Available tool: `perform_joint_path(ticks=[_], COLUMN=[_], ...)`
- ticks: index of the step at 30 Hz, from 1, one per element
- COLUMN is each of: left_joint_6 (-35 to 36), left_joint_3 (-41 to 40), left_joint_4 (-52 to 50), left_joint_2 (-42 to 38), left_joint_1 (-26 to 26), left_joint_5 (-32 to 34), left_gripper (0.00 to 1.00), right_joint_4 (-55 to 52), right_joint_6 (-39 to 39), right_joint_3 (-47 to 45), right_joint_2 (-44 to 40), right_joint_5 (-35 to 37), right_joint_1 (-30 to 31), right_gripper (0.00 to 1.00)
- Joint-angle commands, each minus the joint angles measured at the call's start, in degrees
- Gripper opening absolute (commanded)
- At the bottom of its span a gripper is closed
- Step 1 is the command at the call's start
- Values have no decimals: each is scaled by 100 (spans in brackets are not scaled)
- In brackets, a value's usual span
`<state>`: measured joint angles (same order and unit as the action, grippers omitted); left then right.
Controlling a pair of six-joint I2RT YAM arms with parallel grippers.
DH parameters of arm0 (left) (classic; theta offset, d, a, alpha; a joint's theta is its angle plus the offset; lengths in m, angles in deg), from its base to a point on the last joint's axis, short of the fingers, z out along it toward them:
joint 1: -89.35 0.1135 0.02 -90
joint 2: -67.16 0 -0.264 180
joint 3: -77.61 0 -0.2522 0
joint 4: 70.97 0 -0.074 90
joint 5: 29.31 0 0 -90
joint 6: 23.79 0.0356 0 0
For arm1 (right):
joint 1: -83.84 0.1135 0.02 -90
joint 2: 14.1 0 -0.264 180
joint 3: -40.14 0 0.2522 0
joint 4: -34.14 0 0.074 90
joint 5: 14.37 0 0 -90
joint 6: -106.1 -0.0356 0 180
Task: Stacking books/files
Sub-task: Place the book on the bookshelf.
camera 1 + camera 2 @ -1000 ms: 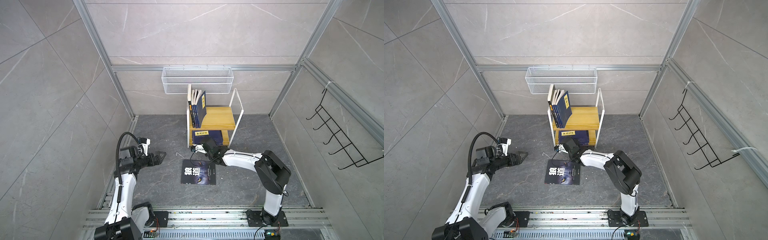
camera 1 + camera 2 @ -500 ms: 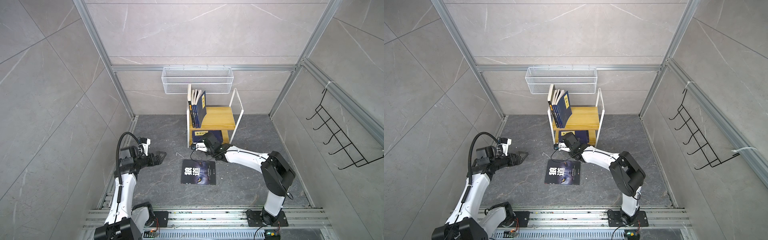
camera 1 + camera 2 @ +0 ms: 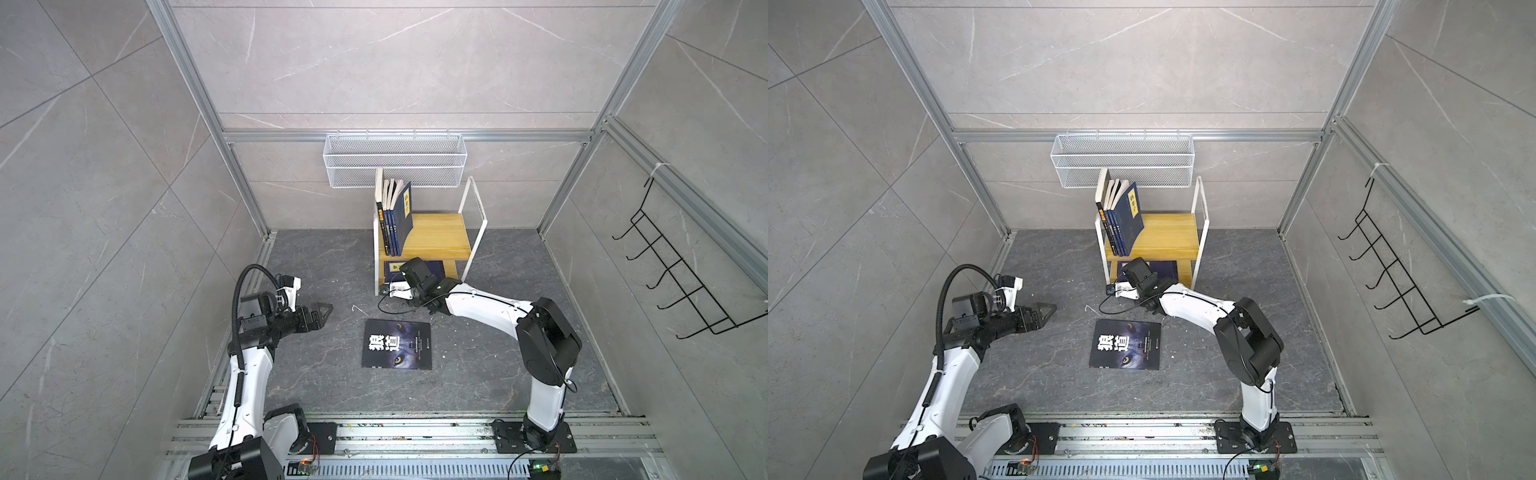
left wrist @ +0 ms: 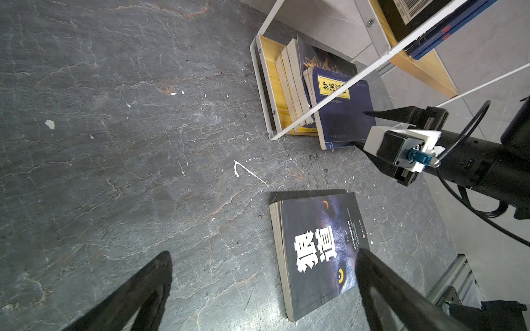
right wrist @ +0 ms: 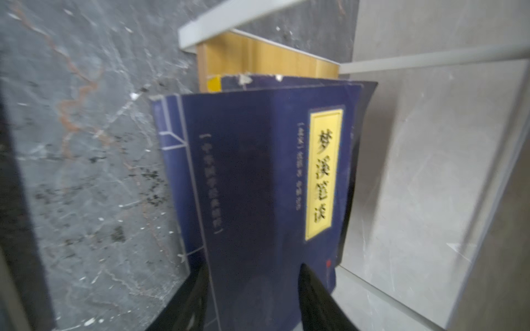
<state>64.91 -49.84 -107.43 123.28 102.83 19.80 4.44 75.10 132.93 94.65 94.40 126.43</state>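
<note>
The thin navy paperback point(image 5: 252, 186) is showing a yellow label point(image 5: 325, 172) with black characters; the black paperback point(image 3: 397, 344) is bearing white characters and, seemingly, amber eyes; the dark grey stone floor point(image 3: 324, 374) is showing pale veins.

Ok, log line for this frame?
left fingers open | right fingers astride navy book atop stack on lower shelf, grip unclear | black book flat on floor

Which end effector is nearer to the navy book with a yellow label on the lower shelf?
Right. The right end effector is at the edge of the navy book; the left end effector hovers far off.
</note>
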Motion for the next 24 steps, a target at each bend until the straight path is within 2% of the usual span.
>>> perform_joint_path(ticks=[1,6,9,24], left_joint_6=[64,69,90,55], left_joint_3=[50,103,48,45], left_joint_4=[143,81,122,125], left_joint_2=[-34,-15,-21,17], left_joint_1=[-8,1,14,80], left_joint_5=[-155,-146,-139,-170], left_gripper=[100,100,100,100], right_joint_4=[-545,-509,-504,-54], right_joint_6=[-175,-128,-309,-223], right_joint_3=[85,276,534,821], right_joint_2=[-144,209,391,634], right_joint_5=[-459,-151,26,216], right_joint_1=[-64,-118,-154,-286], right_gripper=[56,57,54,51])
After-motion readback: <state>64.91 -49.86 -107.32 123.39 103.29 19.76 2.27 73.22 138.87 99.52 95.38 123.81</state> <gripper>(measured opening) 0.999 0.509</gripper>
